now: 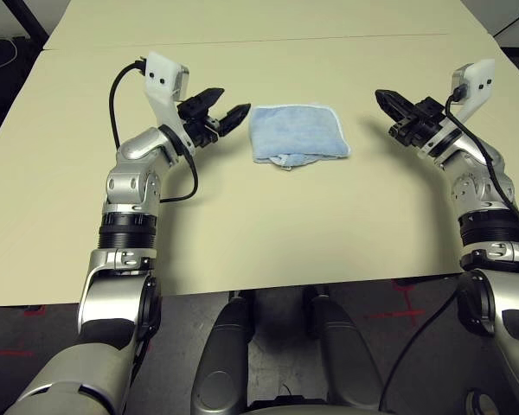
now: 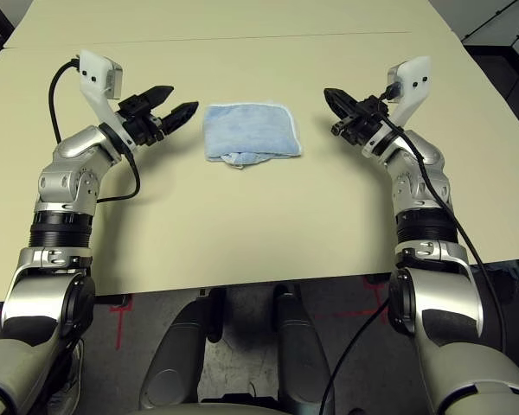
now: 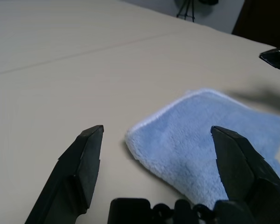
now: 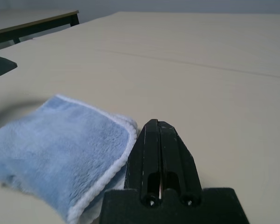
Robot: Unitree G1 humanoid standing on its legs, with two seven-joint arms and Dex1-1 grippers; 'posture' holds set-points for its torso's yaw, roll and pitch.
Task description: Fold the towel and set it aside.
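The light-blue towel (image 1: 297, 132) lies folded into a small rectangle near the middle of the table, with its white edging showing. My left gripper (image 1: 232, 101) hovers just left of the towel, open, with nothing between its fingers. In the left wrist view the towel (image 3: 210, 130) lies just past the spread black fingers (image 3: 86, 158). My right gripper (image 1: 382, 95) is shut and empty, a short way right of the towel and pointing at it. From the right wrist, the towel (image 4: 60, 140) lies beside the closed fingers (image 4: 156, 140).
The beige table (image 1: 268, 233) has a seam (image 1: 242, 43) running across behind the towel. Its front edge (image 1: 294, 290) lies close to my body, with dark floor beyond the table's sides. A black cable (image 1: 117, 95) loops off my left wrist.
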